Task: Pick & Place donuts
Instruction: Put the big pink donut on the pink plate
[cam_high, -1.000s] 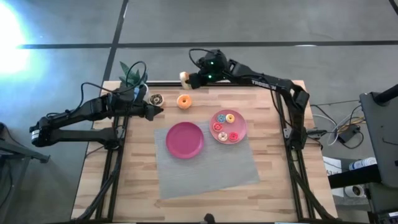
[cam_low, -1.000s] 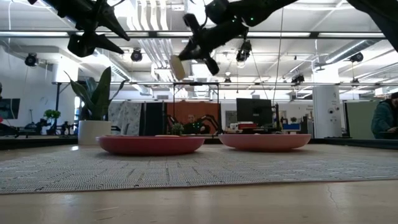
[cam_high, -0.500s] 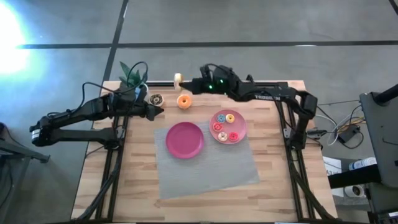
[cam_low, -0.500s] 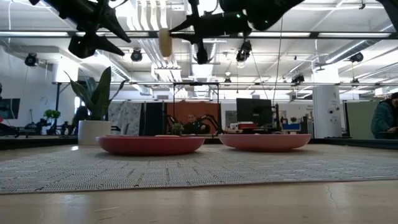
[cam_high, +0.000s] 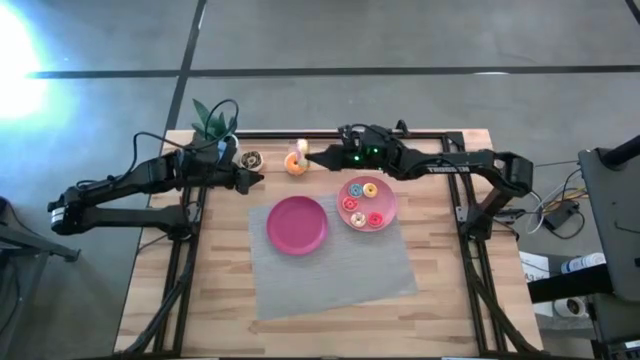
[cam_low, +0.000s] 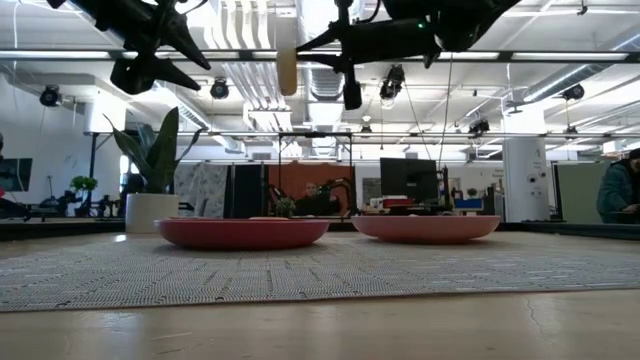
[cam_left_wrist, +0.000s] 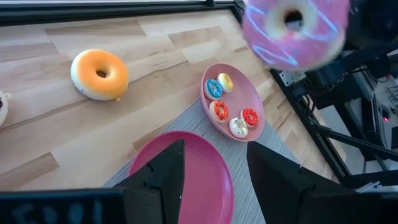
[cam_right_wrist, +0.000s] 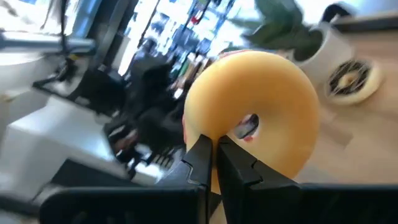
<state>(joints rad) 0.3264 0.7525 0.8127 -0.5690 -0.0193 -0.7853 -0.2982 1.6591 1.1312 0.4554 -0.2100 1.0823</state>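
Note:
My right gripper (cam_high: 311, 155) is shut on a donut with pink icing (cam_left_wrist: 295, 28), high above the table's far middle. An orange donut (cam_high: 295, 164) lies flat on the wood just beneath it, and a dark brown donut (cam_high: 252, 159) lies farther left by the potted plant (cam_high: 213, 118). Several tiny donuts sit in the pink plate (cam_high: 386, 212). The magenta plate (cam_high: 297, 224) rests on the grey mat. My left gripper (cam_high: 256, 180) hovers open over the table's far left, with nothing between its fingers (cam_left_wrist: 165, 177). My right gripper has the iced donut at its fingertips (cam_right_wrist: 202, 149), which meet the ring's tan back face (cam_right_wrist: 208, 127) beside the hole. The tips hide the exact hold. The fingers reach level from the table's right. The donut stands on edge, clear of the table, icing facing my left arm.
The grey mat (cam_high: 330, 275) covers the table's middle and near part, with bare wood around it. A dark frame rail (cam_high: 270, 133) runs along the far edge. My left arm (cam_high: 130, 190) stretches in from the left side.
My right gripper has carried the iced donut from beyond the far edge toward the near edge, until it is over the orange donut. The arm has drawn back and the wrist has rolled. The donut has turned from tilted to standing on edge.

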